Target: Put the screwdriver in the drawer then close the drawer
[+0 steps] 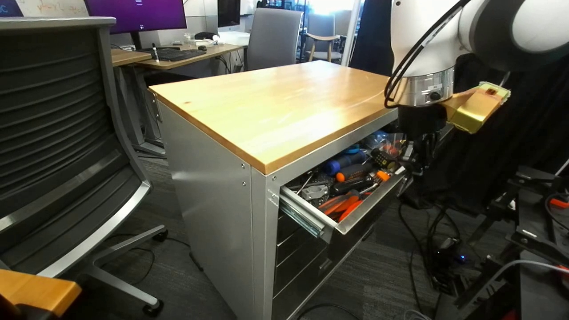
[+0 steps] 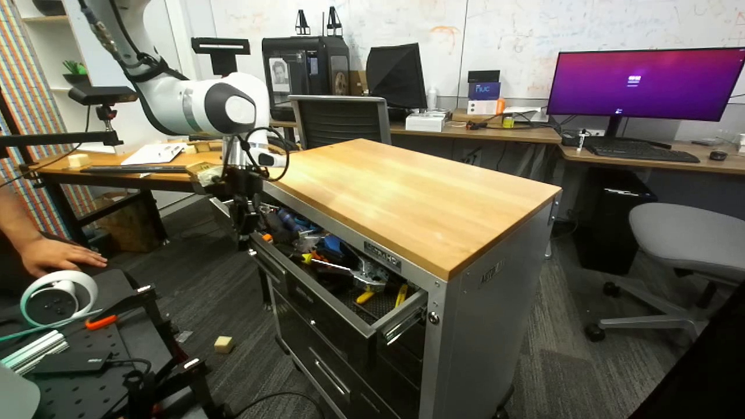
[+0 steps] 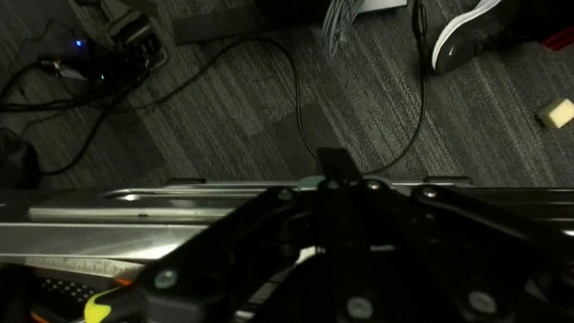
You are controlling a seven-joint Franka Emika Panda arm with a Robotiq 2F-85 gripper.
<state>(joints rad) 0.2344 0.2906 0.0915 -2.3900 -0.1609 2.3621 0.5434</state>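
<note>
The drawer point(image 1: 373, 201) is partly open and full of tools. Its front rim also shows in an exterior view point(image 2: 314, 284) and in the wrist view point(image 3: 103, 236). In the wrist view a black tool with a yellow part point(image 3: 97, 308) lies inside, behind the rim; it may be the screwdriver, but I cannot tell surely. My gripper point(image 1: 415, 169) is at the drawer's front edge, fingers pointing down. It shows there too in an exterior view point(image 2: 245, 240). In the wrist view my fingers point(image 3: 340, 165) look close together, with nothing visible between them. I cannot tell whether they touch the drawer front.
The wooden cabinet top point(image 1: 284, 111) stands above and behind the drawer. Orange-handled tools point(image 1: 340, 202) and a blue tool point(image 1: 344, 162) lie in the drawer. Cables point(image 3: 296, 94) and a small block point(image 3: 557, 113) lie on the floor. A person's hand point(image 2: 58, 256) is near a black table.
</note>
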